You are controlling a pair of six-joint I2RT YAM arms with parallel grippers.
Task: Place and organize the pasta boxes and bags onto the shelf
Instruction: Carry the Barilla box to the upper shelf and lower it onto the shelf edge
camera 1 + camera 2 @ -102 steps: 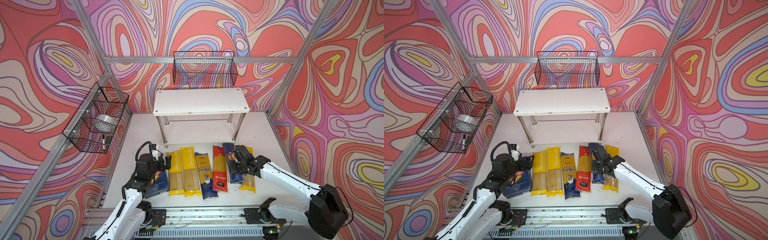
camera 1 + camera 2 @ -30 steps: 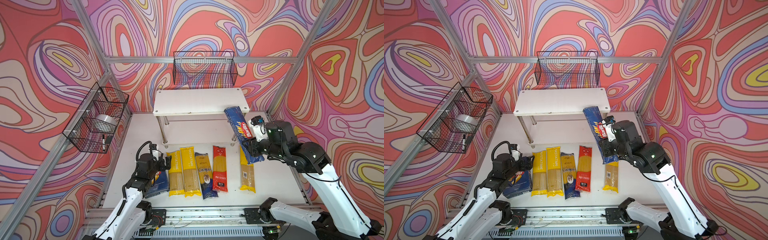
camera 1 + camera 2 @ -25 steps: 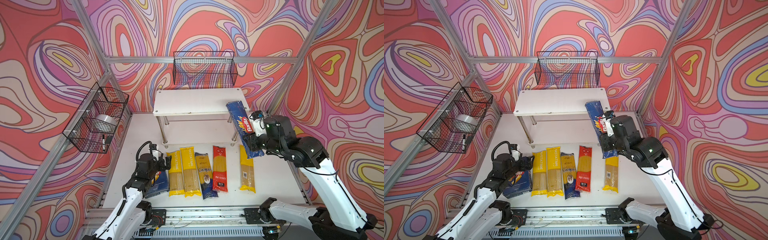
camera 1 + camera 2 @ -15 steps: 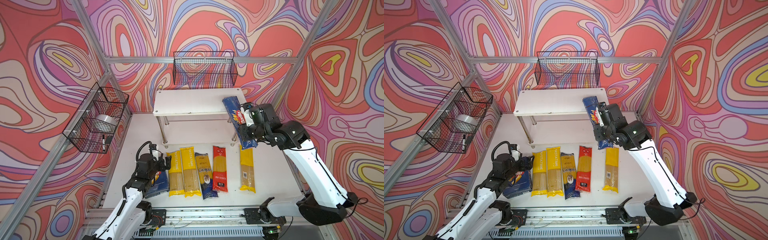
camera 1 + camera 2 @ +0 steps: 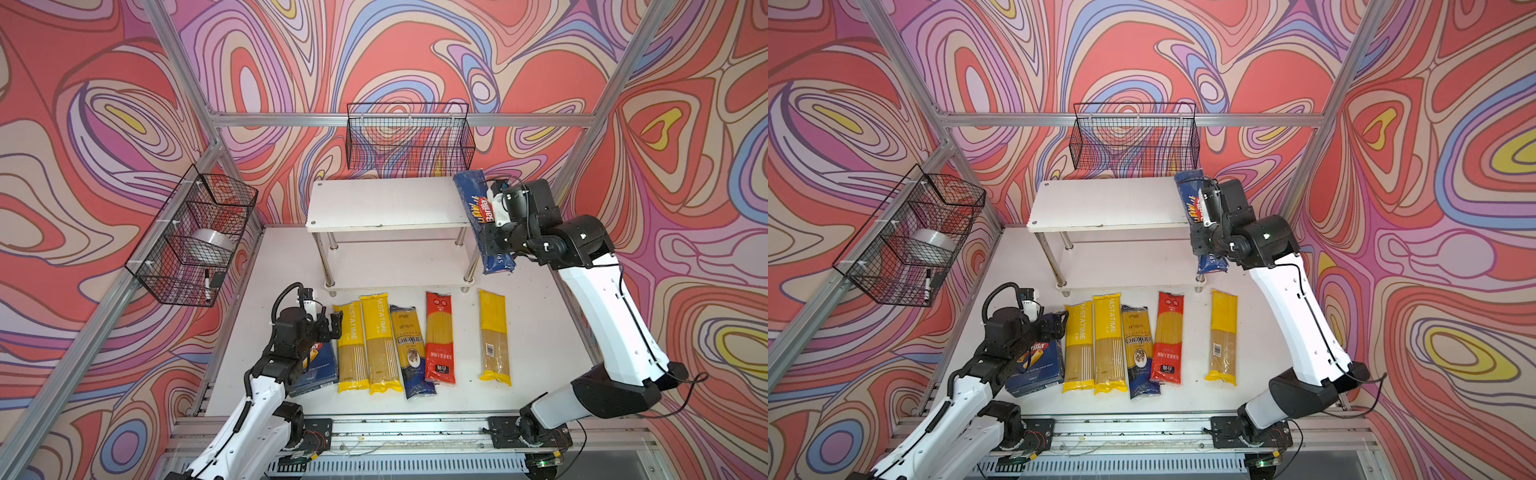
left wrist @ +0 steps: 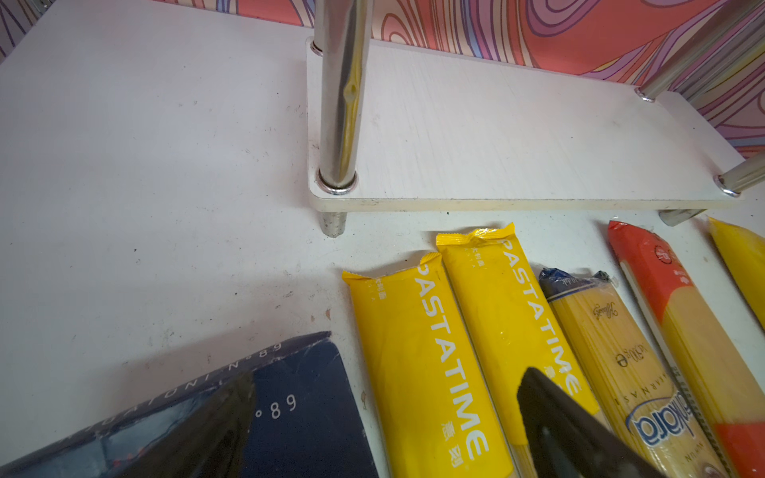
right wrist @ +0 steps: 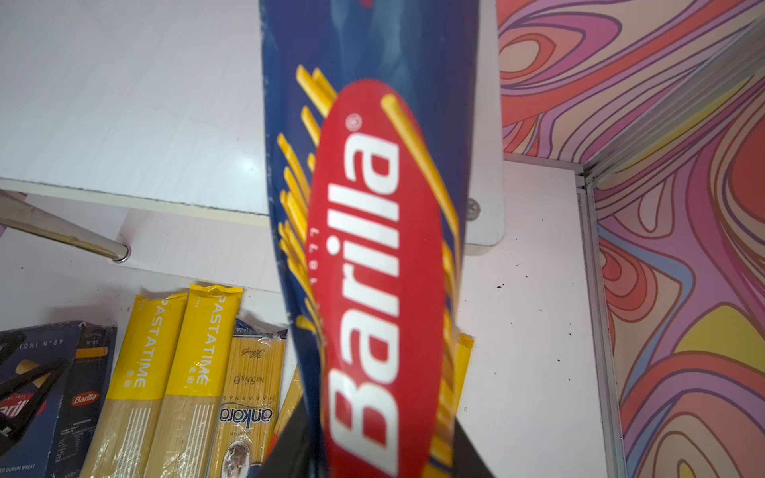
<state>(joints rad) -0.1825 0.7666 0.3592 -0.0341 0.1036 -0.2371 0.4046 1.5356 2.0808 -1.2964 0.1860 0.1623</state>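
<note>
The spaghetti bag (image 5: 469,193), right of centre in both top views, is clamped tilted in the right tool (image 5: 492,239) over the right end of the shelf (image 5: 386,203); it should be levelled, laid flat on the top board, then released; the left tool (image 5: 330,328), lower left, is parted.

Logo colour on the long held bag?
Red oval, white lettering, on long dark-blue plastic bag; right wrist view.

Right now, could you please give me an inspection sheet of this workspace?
Surface: white tabletop, scuffed.
Job's things: Barilla spaghetti bag tilted at the shelf's right end; Barilla N°89 box and five spaghetti bags flat on the tabletop.
Clutter: tape roll and marker in the side wire basket.
Grippers: right gripper shut on the Barilla spaghetti bag; left gripper open over the Barilla N°89 box.
Cables: black cable looped above the left wrist.
Surroundings: swirl-patterned walls; back wire basket empty.
</note>
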